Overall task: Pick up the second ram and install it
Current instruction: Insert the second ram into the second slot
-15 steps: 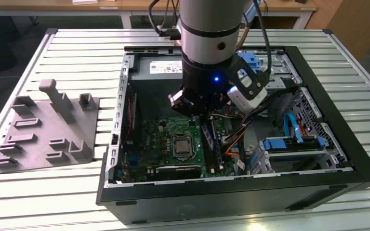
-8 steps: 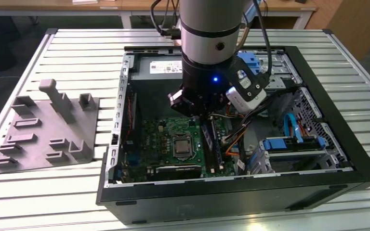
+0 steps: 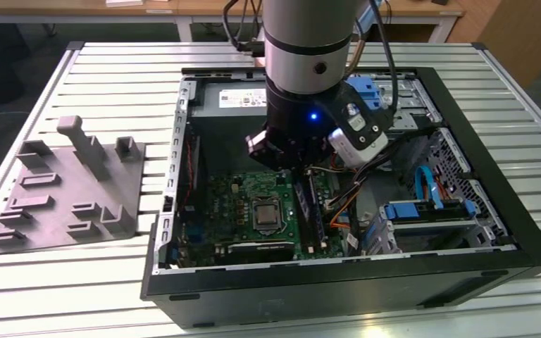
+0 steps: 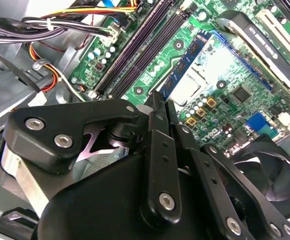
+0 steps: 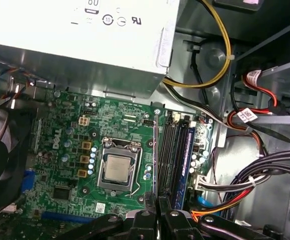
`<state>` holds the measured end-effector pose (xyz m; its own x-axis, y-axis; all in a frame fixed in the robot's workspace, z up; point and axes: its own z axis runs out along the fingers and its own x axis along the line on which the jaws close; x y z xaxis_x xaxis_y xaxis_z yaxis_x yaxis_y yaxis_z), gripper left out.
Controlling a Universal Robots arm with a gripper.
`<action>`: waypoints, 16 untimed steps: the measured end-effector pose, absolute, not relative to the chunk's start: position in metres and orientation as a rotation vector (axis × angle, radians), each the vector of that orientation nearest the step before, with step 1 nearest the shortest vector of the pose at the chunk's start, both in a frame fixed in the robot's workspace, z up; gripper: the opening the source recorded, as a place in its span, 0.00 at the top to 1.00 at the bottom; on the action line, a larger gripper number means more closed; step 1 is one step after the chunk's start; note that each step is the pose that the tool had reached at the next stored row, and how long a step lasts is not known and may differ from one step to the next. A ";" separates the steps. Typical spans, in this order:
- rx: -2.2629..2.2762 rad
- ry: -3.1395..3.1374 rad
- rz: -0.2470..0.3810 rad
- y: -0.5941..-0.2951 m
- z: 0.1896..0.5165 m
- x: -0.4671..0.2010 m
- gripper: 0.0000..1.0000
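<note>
Where the exterior view begins at its left, we see a grey holder tray (image 3: pixel 68 193) lying on the slatted table (image 3: pixel 110 63), well apart from the arm. Next comes the open computer case (image 3: pixel 346 278), with the green motherboard (image 3: pixel 242 204) on its floor. The arm (image 3: pixel 310 42) reaches down into the case, and its gripper (image 3: pixel 294 165) hangs just above the board.

In both wrist views the gripper (image 4: pixel 157 97) (image 5: pixel 157 212) has its jaws drawn narrow, pinching the second ram (image 4: pixel 187 62) (image 5: pixel 156 155) by one end. The stick stands on edge between the processor socket (image 5: pixel 118 170) and the black memory slots (image 5: pixel 169 155); we cannot tell whether it touches the board. Beyond those slots, another blue stick (image 5: pixel 189 160) sits in a slot (apparently seated). At the exterior view's right stands the drive cage (image 3: pixel 439 211).
</note>
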<state>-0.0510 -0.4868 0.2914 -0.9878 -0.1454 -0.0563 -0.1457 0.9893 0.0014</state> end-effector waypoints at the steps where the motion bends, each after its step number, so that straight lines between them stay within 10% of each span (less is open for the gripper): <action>1: -0.217 3.078 0.008 -0.487 0.291 -0.051 0.86; 16: -0.103 3.084 0.005 -0.487 0.291 -0.051 0.86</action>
